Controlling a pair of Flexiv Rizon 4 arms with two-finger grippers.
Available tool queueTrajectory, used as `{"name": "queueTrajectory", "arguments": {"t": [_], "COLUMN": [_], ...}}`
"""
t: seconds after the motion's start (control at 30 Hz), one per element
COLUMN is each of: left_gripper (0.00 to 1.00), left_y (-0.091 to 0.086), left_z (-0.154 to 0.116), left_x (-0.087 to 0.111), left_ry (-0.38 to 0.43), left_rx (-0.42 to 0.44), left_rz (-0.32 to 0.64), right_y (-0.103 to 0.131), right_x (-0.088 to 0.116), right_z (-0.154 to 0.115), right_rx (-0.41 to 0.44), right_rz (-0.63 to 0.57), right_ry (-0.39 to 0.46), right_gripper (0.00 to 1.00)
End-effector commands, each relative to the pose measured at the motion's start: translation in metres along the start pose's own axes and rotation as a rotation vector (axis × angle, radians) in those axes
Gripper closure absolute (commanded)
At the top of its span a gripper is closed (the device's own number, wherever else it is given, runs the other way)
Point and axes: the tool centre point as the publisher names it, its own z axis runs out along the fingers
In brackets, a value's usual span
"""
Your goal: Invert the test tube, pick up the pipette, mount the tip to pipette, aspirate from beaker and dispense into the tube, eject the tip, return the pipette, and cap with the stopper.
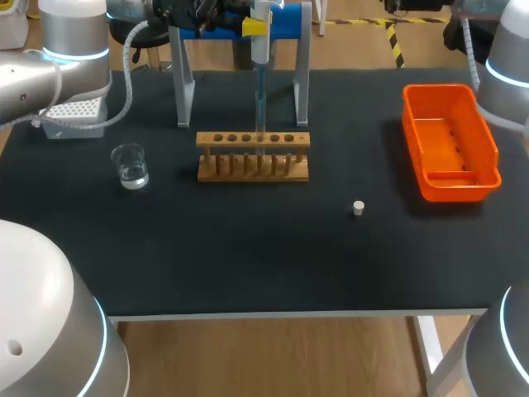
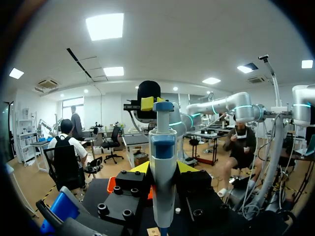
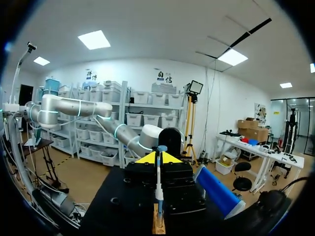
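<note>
The pipette (image 1: 260, 45) stands upright with its long axis vertical. Its plunger end is up at the far edge of the scene, and its slim translucent tip (image 1: 259, 103) points straight down onto a middle hole of the wooden rack (image 1: 252, 169). The left gripper (image 2: 163, 168) has its jaws closed on the pipette's white and blue body, which fills the space between the black finger blocks. The left arm (image 1: 50, 74) comes in from the far left.

In the right wrist view the right gripper (image 3: 157, 160) faces the same shaft, with the rack just below it. It is nearly closed, but I cannot tell whether it is still moving. The right arm (image 1: 506, 74) stands at the right edge.

The rack is a low rectangle with a row of round holes. It sits at the middle of the matte black desk (image 1: 248, 265), just in front of the stand (image 1: 281, 23), which is a blue bar on grey metal legs.

To the rack's left is a clear glass beaker (image 1: 131, 165) holding a little liquid. The white tip box (image 1: 73, 116) is farther back at the left edge. A small pale stopper (image 1: 359, 208) sits upright to the near right of the rack, well apart from it. A glossy orange plastic bin (image 1: 430, 165) lies along the right side. Near of the rack and stopper, the black surface runs on to the desk's front edge.
</note>
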Motion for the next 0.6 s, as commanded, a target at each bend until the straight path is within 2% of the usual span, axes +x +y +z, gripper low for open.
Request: {"name": "queueTrajectory", "arguments": {"t": [0.03, 0.6], "left_gripper": [1.0, 1.0], "left_y": [0.0, 0.0], "left_z": [0.001, 0.001], "left_x": [0.0, 0.0], "left_ry": [-0.004, -0.004], "left_rx": [0.0, 0.0], "left_rz": [0.001, 0.001], "right_y": [0.006, 0.018], "right_x": [-0.007, 0.005], "right_z": [0.012, 0.062], "right_rx": [-0.002, 0.005], "right_rz": [0.003, -0.007], "right_ry": [0.036, 0.1], "right_gripper": [1.0, 1.0]}}
